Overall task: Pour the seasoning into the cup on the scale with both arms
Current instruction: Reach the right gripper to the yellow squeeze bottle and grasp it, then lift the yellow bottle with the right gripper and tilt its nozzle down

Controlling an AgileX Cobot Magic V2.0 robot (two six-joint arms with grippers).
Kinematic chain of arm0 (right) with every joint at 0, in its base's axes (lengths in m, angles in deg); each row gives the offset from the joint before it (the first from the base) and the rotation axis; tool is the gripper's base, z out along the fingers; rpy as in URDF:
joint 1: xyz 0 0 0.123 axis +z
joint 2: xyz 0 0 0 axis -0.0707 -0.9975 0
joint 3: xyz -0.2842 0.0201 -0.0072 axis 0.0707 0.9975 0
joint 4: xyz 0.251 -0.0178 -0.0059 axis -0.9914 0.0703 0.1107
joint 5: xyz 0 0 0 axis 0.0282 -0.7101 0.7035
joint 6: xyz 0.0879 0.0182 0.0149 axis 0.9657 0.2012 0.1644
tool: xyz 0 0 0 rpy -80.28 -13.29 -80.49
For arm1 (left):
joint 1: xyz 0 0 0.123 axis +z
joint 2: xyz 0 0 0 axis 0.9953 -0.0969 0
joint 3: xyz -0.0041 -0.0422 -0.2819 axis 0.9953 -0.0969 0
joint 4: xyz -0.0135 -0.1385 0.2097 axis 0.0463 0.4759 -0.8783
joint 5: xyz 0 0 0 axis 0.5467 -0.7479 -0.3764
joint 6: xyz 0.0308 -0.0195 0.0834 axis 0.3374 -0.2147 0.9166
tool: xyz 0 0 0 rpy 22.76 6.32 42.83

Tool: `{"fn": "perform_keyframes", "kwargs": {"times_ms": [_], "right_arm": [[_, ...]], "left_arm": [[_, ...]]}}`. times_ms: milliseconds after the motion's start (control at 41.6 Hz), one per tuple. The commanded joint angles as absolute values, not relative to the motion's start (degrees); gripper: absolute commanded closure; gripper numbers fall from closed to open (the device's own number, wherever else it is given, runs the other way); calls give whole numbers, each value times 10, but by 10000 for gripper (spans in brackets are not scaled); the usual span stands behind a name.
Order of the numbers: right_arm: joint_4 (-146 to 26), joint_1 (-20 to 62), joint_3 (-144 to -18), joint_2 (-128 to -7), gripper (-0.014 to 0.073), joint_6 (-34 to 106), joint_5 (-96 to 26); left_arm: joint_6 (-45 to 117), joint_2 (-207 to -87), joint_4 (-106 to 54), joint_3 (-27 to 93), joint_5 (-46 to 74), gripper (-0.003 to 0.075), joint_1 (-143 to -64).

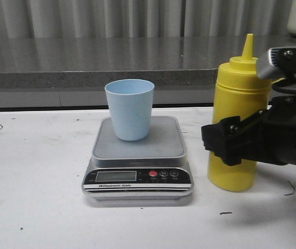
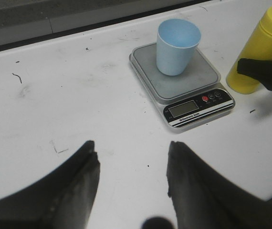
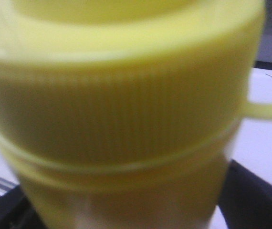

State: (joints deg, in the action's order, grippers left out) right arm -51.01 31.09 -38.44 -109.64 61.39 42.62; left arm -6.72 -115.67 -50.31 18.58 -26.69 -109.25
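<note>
The pale blue cup (image 1: 130, 109) stands upright on the steel platform of the scale (image 1: 163, 144) at the table's middle. The yellow seasoning bottle (image 1: 239, 98) stands upright on the table just right of the scale, nozzle up, its cap hanging off on its tether. My right gripper (image 1: 223, 140) is closed round the bottle's middle; in the right wrist view the bottle (image 3: 126, 119) fills the space between the black fingers (image 3: 250, 195). My left gripper (image 2: 131, 157) is open and empty over bare table, well short of the scale (image 2: 200, 78) and cup (image 2: 176, 45).
A grey stone ledge (image 1: 85, 62) runs along the back of the white table (image 1: 34, 197), with a curtain behind it. The left wrist view also shows the bottle (image 2: 262, 43) with a right finger (image 2: 257, 69) across it.
</note>
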Motion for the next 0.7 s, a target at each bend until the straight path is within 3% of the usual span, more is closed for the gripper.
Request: {"fn": "perform_keyframes", "kwargs": {"times_ms": [0,240,457,673], "right_arm": [[-501,312,-398,-1088,1,615,513],[-498,312,-398,-1086,295,615,511],[-494,312,-398,-1027,296,615,463],[-494,311,-422,-899,296,607,259]], "left_arm": [[-72,-1159,-501,201,-228,386,-1091],[-72,-1159,-501,201,-228,386,-1091],[-72,-1159,-501,201,-228,386,-1091],[-72,-1159,-501,201,-228,386,-1091]]}}
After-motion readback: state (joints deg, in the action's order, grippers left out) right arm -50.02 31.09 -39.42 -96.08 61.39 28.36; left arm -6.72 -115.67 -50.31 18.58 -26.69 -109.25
